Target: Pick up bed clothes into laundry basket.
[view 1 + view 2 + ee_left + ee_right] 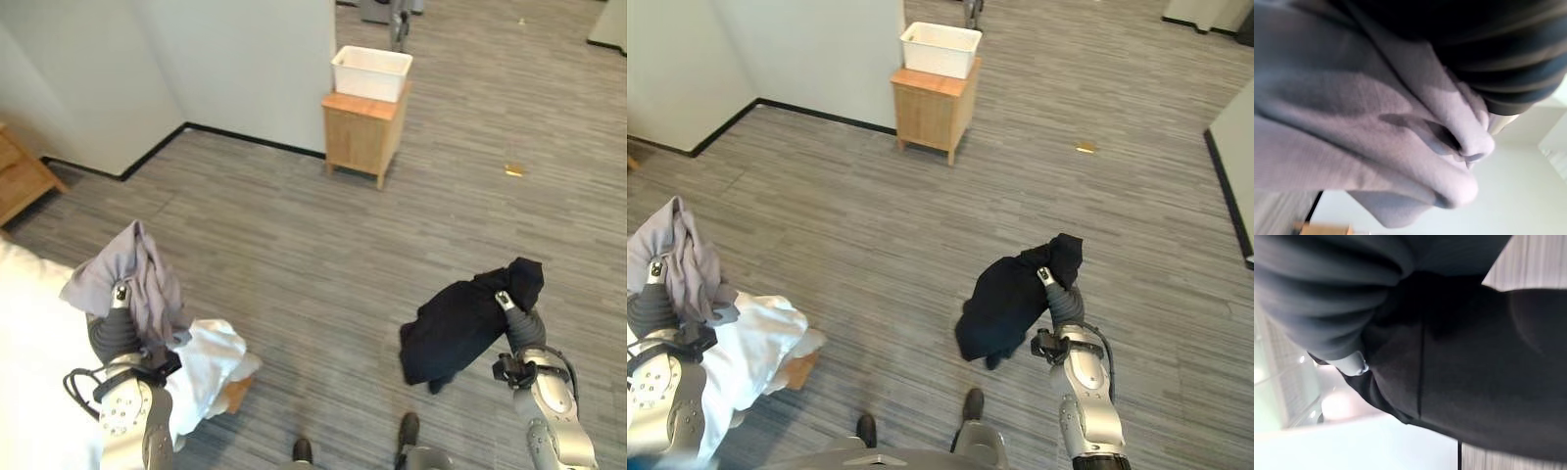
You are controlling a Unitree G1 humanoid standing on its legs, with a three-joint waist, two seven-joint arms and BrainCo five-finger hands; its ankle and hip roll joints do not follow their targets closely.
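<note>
We hold a grey garment (132, 274) in our left hand (120, 299), a black garment (456, 323) in our right hand (509, 304), fingers clenched in cloth, the white basket (370, 70) on its cabinet (362, 132) far across the floor.

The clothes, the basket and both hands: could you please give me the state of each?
Grey garment: draped over the left hand, lifted.
Black garment: hanging from the right hand, off the floor.
White basket: upright on the wooden stand, looks empty.
White bedding: bunched beside the left arm.

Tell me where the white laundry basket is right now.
The white basket sits on top of a small wooden cabinet by the wall corner, far across the grey floor, ahead of both hands.
</note>
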